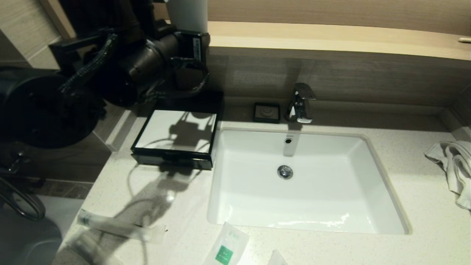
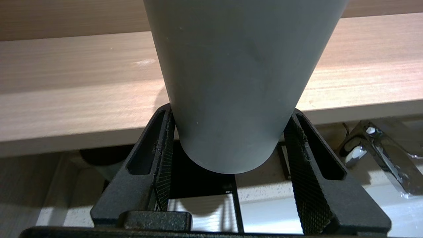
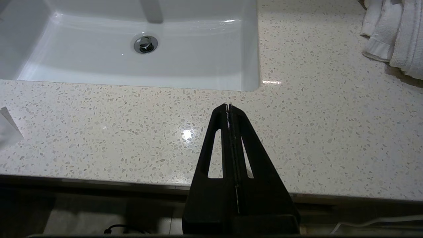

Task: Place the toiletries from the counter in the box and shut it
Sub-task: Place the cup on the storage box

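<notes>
Packets: two long (image 1: pixel 121 226), two flat (image 1: pixel 226 246); one box (image 1: pixel 176 136).

In the head view the left arm (image 1: pixel 121 62) fills the upper left, its left gripper (image 2: pixel 228 158) clamped on a grey cup (image 2: pixel 241 82) above the box (image 1: pixel 176 132), blocking the way in from above. The wooden shelf (image 1: pixel 331 36) overhangs the rear wall across the top. The tap (image 1: pixel 301 103) and soap dish (image 1: pixel 266 112) crowd the strip behind the basin (image 1: pixel 305 184). Bare counter (image 1: pixel 415 206) lies lower right, up to the towel (image 1: pixel 454 165) at the right edge. Packets (image 1: pixel 121 226) litter the lower left.
</notes>
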Robot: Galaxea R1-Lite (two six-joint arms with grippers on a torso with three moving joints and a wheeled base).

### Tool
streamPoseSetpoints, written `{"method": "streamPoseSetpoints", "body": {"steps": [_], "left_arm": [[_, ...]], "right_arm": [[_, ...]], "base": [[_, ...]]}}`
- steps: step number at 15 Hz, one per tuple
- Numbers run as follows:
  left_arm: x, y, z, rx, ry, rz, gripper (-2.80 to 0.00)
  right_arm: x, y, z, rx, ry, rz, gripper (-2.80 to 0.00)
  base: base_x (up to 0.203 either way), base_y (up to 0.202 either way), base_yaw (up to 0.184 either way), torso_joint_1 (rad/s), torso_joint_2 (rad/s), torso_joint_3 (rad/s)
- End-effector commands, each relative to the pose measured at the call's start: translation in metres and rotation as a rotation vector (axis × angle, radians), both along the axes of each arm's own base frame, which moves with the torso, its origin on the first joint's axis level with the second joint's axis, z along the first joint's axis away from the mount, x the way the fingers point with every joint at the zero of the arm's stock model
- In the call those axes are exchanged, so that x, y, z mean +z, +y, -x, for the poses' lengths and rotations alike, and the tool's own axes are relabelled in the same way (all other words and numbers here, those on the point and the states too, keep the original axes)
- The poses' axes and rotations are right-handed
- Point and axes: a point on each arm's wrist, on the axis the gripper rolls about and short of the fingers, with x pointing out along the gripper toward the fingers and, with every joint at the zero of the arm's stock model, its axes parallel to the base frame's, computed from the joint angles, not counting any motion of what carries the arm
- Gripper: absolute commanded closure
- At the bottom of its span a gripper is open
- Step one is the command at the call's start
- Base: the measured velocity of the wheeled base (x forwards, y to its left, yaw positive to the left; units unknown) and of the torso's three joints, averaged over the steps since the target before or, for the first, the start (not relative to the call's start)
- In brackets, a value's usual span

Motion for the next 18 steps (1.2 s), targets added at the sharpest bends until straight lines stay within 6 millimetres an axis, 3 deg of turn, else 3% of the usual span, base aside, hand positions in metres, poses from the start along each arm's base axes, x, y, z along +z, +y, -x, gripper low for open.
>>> {"method": "streamPoseSetpoints", "body": {"steps": [1,5,12,18], "left_arm": [[0.002,0.019,0.026,0.008,-0.012,0.014,0.0],[-0.019,0.034,0.047,0.011,0.016,0.002,0.0],[-0.08,0.049,0.067,0.016,0.074,0.011,0.0],[-0.111,0.044,0.059,0.007,0.09,0.038,0.0]], "right_arm": [[0.0,0.0,0.0,0.0,0.0,0.0,0.0],[0.0,0.0,0.0,0.0,0.0,0.0,0.0],[0.0,0.0,0.0,0.0,0.0,0.0,0.0],[0.0,0.0,0.0,0.0,0.0,0.0,0.0]], "base": [[0.0,0.0,0.0,0.0,0.0,0.0],[0.0,0.0,0.0,0.0,0.0,0.0],[0.0,0.0,0.0,0.0,0.0,0.0],[0.0,0.0,0.0,0.0,0.0,0.0]]}}
